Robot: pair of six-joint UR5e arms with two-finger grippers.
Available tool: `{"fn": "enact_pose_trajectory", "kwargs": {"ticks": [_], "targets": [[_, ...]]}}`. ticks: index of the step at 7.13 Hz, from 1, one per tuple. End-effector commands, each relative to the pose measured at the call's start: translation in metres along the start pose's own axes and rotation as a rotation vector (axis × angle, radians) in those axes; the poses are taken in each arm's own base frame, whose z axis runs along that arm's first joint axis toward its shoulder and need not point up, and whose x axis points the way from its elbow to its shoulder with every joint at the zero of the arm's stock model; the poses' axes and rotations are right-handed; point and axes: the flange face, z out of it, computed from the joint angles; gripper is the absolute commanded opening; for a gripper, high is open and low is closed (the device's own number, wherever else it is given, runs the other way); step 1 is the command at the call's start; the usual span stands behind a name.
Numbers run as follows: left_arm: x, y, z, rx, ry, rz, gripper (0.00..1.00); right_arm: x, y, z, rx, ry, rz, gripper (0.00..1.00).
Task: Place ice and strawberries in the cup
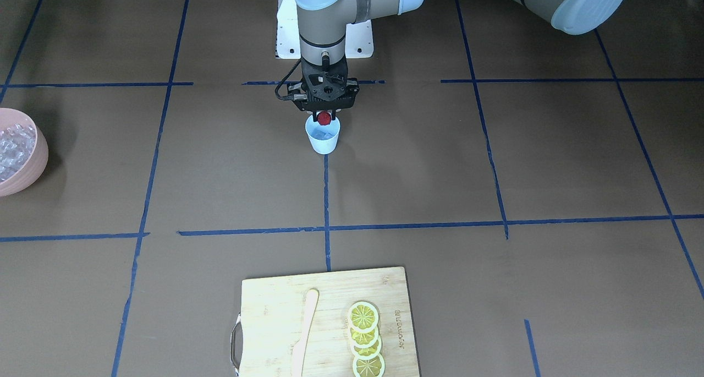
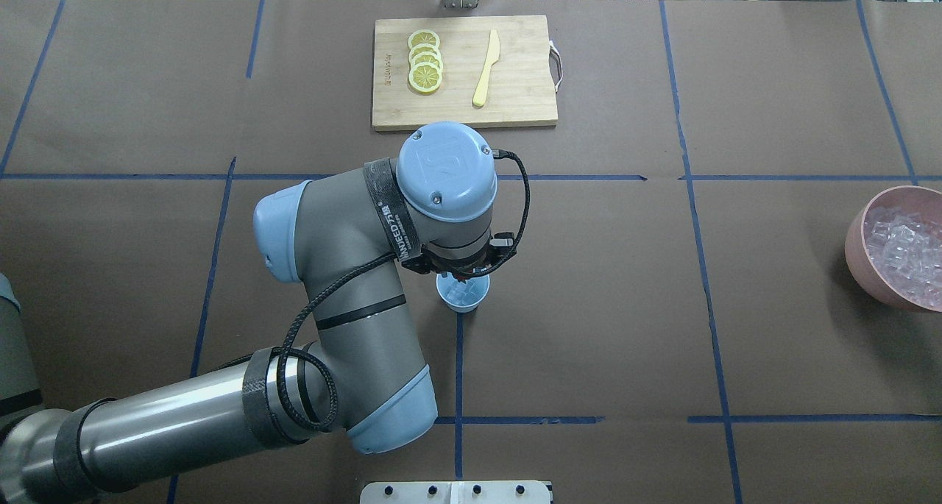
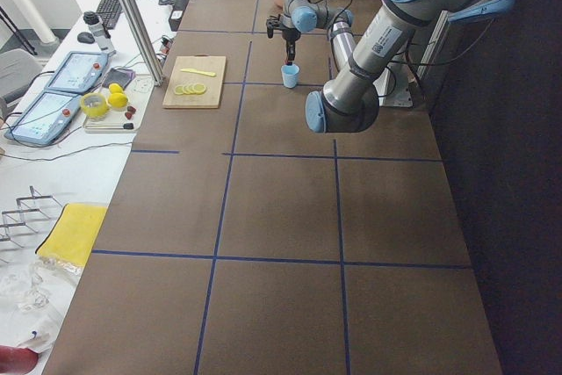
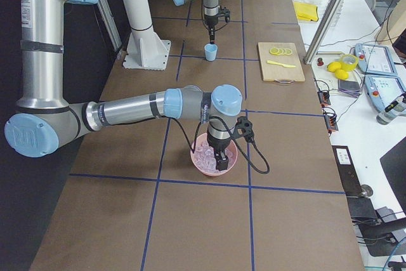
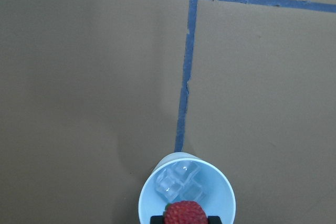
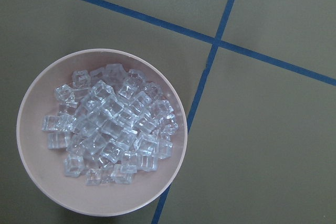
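My left gripper (image 1: 324, 116) is shut on a small dark-red strawberry (image 1: 324, 118) and holds it just above the mouth of the light-blue cup (image 1: 323, 139). In the left wrist view the strawberry (image 5: 185, 213) sits between the fingers over the cup's (image 5: 148, 199) near rim, with a few ice cubes (image 5: 176, 179) inside. The cup (image 2: 462, 298) stands near the table's middle. The ice heap (image 6: 113, 127) fills the pink bowl (image 6: 32, 169). My right gripper (image 4: 220, 158) hangs over that bowl (image 4: 202, 164); I cannot tell whether it is open or shut.
A wooden cutting board (image 1: 269, 311) lies at the table's far side with several lemon slices (image 1: 364, 337) and a pale knife (image 1: 305, 333) on it. The pink bowl (image 2: 857, 232) is at the table's right end. Blue tape lines cross the brown table.
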Motion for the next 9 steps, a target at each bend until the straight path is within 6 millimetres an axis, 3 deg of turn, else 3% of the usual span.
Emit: {"fn": "enact_pose_trajectory", "kwargs": {"ticks": [1, 4, 5, 6, 7, 8, 9], "targets": [[0.0, -0.001, 0.002, 0.009, 0.002, -0.001, 1.0, 0.0, 0.0, 0.0, -0.001, 0.0, 0.001, 0.99], [-0.009, -0.002, 0.001, 0.011, -0.007, 0.022, 1.0, 0.0, 0.0, 0.001, -0.002, -0.001, 0.002, 0.99], [-0.037, -0.003, 0.006, 0.012, -0.018, 0.092, 1.0, 0.0, 0.0, 0.0, -0.001, 0.0, 0.001, 0.99], [-0.086, -0.022, 0.0, 0.038, -0.034, 0.149, 1.0, 0.0, 0.0, 0.0, -0.001, 0.0, 0.001, 0.99], [-0.153, -0.04, -0.012, 0.061, -0.06, 0.274, 1.0, 0.0, 0.0, 0.0, -0.001, 0.0, 0.004, 0.99], [-0.212, -0.078, -0.027, 0.091, -0.105, 0.348, 1.0, 0.001, 0.001, 0.001, -0.002, -0.001, 0.005, 0.99], [-0.287, -0.121, -0.036, 0.039, -0.13, 0.409, 1.0, 0.001, 0.002, 0.002, -0.005, -0.002, 0.006, 0.99]]}}
